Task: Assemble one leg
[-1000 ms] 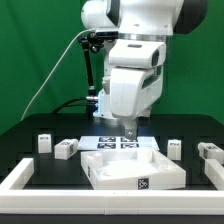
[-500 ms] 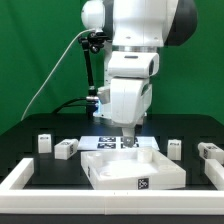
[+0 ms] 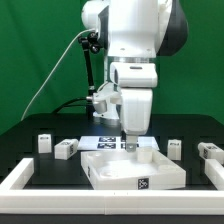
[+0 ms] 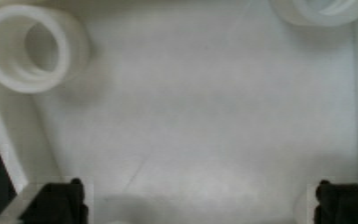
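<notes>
At the exterior view's left: a leg (image 3: pixel 43 143) upright on the black desk (image 3: pixel 20 150), and near it a second leg (image 3: pixel 66 149), not touching. Small, white, block-like, with a black-and-white tag on the face. Probably light and stiff, of hard plastic; perhaps a little slippery on the smooth sides, hardly fragile. Best taken across two flat opposite sides, near the middle, so as not to tip it.

In the middle: the panel (image 3: pixel 135 168), large, flat and white, with a tag on its front edge, and the marker board (image 3: pixel 108 141) behind it. Over the far part of the panel, the end effector (image 3: pixel 130 143), close above the surface. In the wrist view, fingers (image 4: pixel 60 197) spread wide with nothing held between, only the panel below with a round hole (image 4: pixel 34 50).

At the exterior view's right: a third leg (image 3: pixel 174 147) and a fourth leg (image 3: pixel 207 151), of the same look, apart from the end effector. By judgement, no leg picked up yet.
</notes>
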{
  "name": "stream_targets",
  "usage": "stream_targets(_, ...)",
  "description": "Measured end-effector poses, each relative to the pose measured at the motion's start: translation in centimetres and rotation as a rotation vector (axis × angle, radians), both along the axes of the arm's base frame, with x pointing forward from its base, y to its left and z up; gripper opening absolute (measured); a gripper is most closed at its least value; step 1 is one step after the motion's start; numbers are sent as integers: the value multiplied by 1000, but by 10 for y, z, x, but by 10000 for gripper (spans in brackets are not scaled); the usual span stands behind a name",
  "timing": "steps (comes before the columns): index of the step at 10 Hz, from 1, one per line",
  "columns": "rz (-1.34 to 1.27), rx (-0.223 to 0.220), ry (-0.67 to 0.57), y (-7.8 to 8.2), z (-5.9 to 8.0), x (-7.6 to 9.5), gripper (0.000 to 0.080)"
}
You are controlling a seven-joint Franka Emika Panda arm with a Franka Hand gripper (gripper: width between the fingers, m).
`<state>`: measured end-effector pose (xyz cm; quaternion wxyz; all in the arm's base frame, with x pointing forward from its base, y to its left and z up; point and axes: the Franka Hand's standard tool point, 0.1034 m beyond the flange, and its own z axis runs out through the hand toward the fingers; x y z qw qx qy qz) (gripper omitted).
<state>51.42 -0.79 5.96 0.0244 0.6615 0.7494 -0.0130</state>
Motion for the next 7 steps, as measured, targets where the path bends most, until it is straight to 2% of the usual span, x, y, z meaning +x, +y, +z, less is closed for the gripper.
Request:
stream_targets(2, 33, -21, 14, -1, 0, -2, 650)
stream_targets(7, 32, -20, 21, -2, -2, -6, 650)
